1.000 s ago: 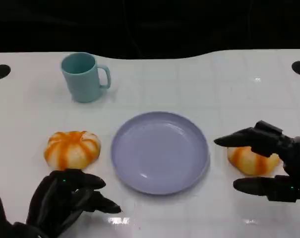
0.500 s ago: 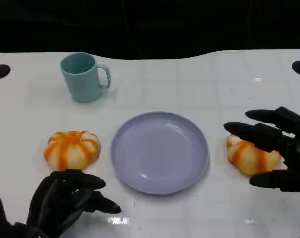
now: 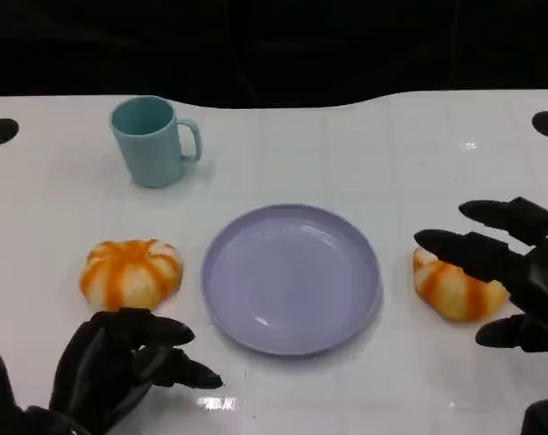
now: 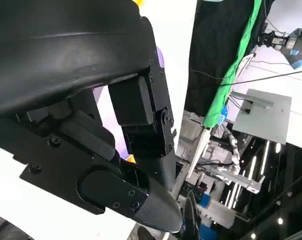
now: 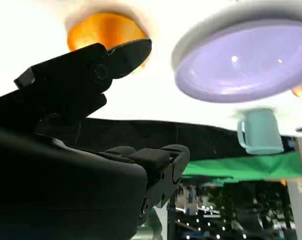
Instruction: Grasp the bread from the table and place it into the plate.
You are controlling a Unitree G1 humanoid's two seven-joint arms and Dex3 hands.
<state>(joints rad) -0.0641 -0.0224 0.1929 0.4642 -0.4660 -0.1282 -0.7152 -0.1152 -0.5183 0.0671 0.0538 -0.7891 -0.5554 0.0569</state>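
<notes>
Fingers of my right hand (image 3: 514, 272) are spread wide around the bread roll (image 3: 455, 288) on the counter (image 3: 346, 145): the upper ones reach out over its top and the thumb lies low on the near side, with open space between them, so nothing is pinched yet. I judge they are set that way to close on the roll from above and from the side at once. The right wrist view shows one finger pointing at the roll's orange crust, whether touching or just short of it I cannot tell.

That roll sits just beside the right edge of the plate (image 3: 221, 299), still on the bare counter, so the carry I have in mind is a short one toward the middle. The plate holds nothing.

My left hand (image 3: 120, 367) hovers above the near edge of the counter with its fingers curled loosely inward and nothing in them. It is just in front of the other roll (image 3: 131, 272), apart from it, and seems parked out of the way.

Counting what is out: two orange-striped rolls, one at each side of the plate; one lilac plate in the middle; one teal mug (image 3: 151, 140) standing upright farther back on the left, handle turned to the right, well apart from everything else.
</notes>
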